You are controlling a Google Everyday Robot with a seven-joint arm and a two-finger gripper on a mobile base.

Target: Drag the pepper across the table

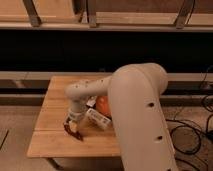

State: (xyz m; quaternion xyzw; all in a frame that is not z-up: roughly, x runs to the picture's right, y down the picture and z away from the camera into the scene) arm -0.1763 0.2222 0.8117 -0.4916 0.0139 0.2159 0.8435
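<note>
A light wooden tabletop [50, 142] with plank seams is seen from above and behind a large white robot arm that fills the right half of the view. The arm is bent down and to the left, and its claw [73, 129] is lowered to the front-left part of the tabletop. A small dark red pepper [76, 135] is seen at the claw's tip, lying on the wood near the front edge. The pepper appears to be touched or pinned by the claw, but whether it is gripped or merely pressed cannot be told, as the tip is shadowed. Just to the right of the claw a white carton [97, 119] lies tilted, and behind it part of an orange plate [102, 104] is visible, mostly hidden by the arm. The task is judged to be under way: contact with the pepper seems made, with open tabletop to the left and rear across which it can be dragged.
</note>
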